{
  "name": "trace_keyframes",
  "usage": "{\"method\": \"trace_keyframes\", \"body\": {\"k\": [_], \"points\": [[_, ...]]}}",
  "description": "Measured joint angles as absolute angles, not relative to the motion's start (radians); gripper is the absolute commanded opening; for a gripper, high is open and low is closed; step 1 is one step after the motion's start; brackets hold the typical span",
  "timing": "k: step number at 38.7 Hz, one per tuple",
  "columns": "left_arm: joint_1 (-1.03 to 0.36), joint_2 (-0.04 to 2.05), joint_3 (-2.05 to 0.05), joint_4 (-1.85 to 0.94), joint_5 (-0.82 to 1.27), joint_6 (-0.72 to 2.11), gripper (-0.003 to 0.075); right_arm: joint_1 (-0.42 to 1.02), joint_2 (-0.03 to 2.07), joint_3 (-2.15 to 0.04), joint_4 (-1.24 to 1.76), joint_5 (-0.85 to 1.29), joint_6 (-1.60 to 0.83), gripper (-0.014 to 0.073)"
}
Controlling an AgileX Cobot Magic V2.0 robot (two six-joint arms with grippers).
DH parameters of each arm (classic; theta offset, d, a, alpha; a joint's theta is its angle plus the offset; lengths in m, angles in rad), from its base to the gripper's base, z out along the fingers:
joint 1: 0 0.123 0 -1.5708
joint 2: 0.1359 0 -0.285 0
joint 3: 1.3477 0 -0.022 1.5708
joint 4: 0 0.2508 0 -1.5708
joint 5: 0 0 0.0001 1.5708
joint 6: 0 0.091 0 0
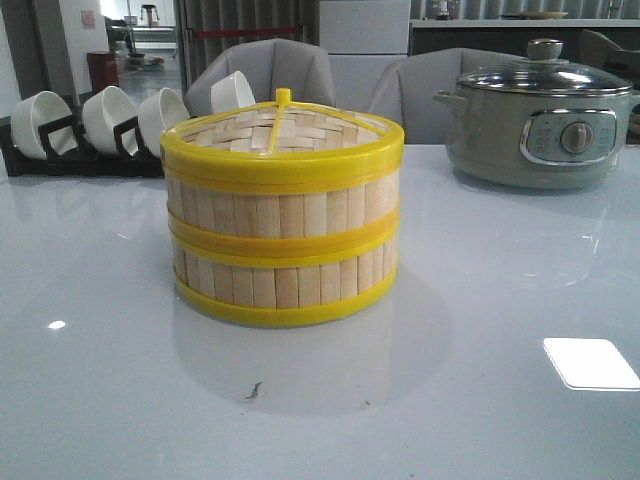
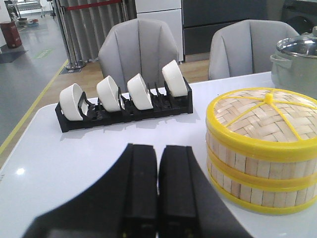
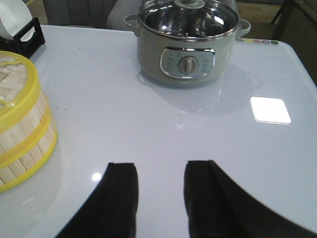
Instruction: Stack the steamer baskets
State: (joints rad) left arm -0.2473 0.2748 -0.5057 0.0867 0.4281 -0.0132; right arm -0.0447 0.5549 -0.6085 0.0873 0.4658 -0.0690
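Two steamer baskets (image 1: 283, 235) stand stacked one on the other in the middle of the table, with a woven bamboo lid with yellow ribs on top. The stack also shows in the left wrist view (image 2: 262, 153) and at the edge of the right wrist view (image 3: 22, 129). My left gripper (image 2: 158, 153) is shut and empty, above the table beside the stack and apart from it. My right gripper (image 3: 161, 171) is open and empty, above bare table on the other side of the stack. Neither gripper shows in the front view.
A grey-green electric pot with a glass lid (image 1: 540, 120) stands at the back right; it also shows in the right wrist view (image 3: 187, 42). A black rack with white bowls (image 1: 80, 125) stands at the back left, also in the left wrist view (image 2: 124, 96). Grey chairs stand behind the table.
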Motion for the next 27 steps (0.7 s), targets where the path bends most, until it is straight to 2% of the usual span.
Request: {"method": "trace_keyframes", "body": {"k": [4, 15, 17, 21, 23, 27], "points": [[-0.247, 0.275, -0.506, 0.087, 0.428, -0.013, 0.0085, -0.06, 0.474, -0.528, 0.087, 0.464, -0.069, 0.0346], [-0.247, 0.275, -0.506, 0.087, 0.428, -0.013, 0.0085, -0.067, 0.316, -0.353, 0.087, 0.464, -0.069, 0.0247], [-0.247, 0.275, -0.506, 0.087, 0.428, -0.013, 0.0085, -0.067, 0.308, -0.343, 0.087, 0.464, -0.069, 0.02], [-0.247, 0.275, -0.506, 0.087, 0.428, -0.013, 0.0085, -0.067, 0.302, -0.332, 0.087, 0.47, -0.069, 0.0034], [-0.247, 0.275, -0.506, 0.087, 0.428, -0.013, 0.0085, -0.067, 0.302, -0.33, 0.087, 0.472, -0.069, 0.0066], [-0.247, 0.275, -0.506, 0.087, 0.428, -0.013, 0.0085, -0.067, 0.302, -0.33, 0.087, 0.477, -0.069, 0.0066]]}}
